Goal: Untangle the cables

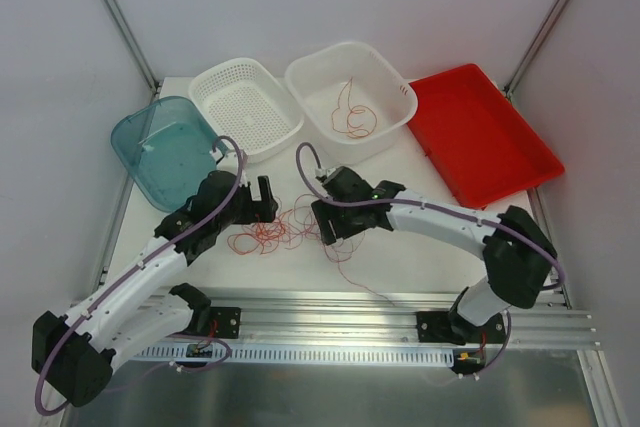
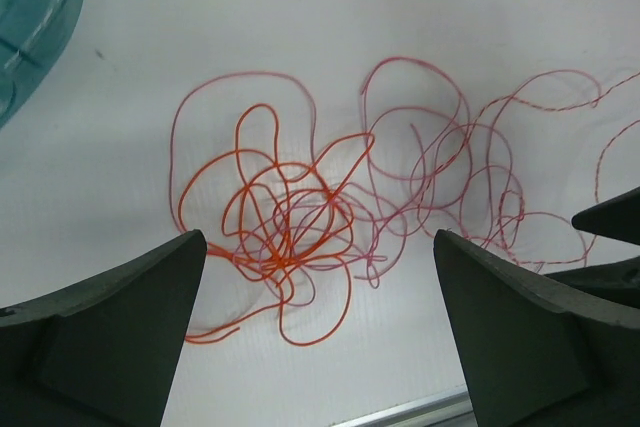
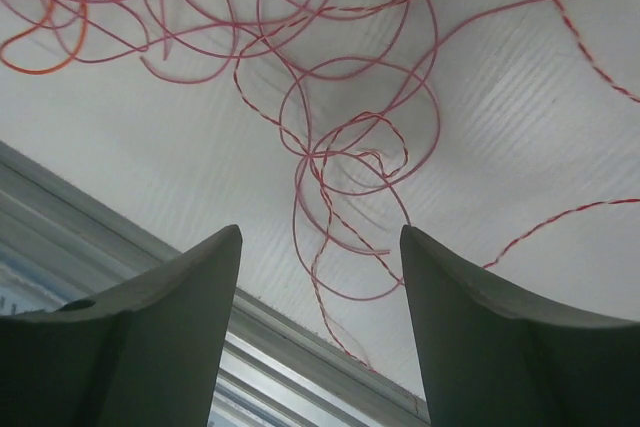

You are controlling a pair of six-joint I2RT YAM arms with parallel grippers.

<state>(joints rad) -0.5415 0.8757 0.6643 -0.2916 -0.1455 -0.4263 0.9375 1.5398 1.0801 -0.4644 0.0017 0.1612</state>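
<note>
A tangle of thin red-orange and pinkish cables (image 1: 283, 231) lies on the white table between my two grippers. In the left wrist view the orange knot (image 2: 290, 232) sits just beyond the open fingers. My left gripper (image 1: 262, 202) is open and empty, just left of the tangle. My right gripper (image 1: 327, 226) is open and empty at the tangle's right side; in its wrist view pink and striped red strands (image 3: 345, 162) loop above the gap between its fingers. Another cable (image 1: 354, 117) lies coiled in the white tub.
At the back stand a teal tub (image 1: 165, 147), a white perforated basket (image 1: 245, 107), a white tub (image 1: 395, 97) and a red tray (image 1: 485, 137). An aluminium rail (image 1: 380, 312) runs along the table's near edge; one strand trails over it.
</note>
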